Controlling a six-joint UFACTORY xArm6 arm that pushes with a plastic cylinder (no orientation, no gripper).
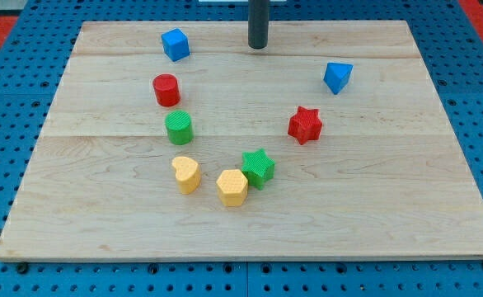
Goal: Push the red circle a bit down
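Observation:
The red circle stands on the wooden board at the upper left. The green circle stands just below it, a small gap between them. My tip is near the view's top, well to the right of and above the red circle, touching no block. A blue cube sits above the red circle, to the left of my tip.
A blue block sits at the upper right and a red star below it. A yellow heart, a yellow hexagon and a green star cluster at the lower middle.

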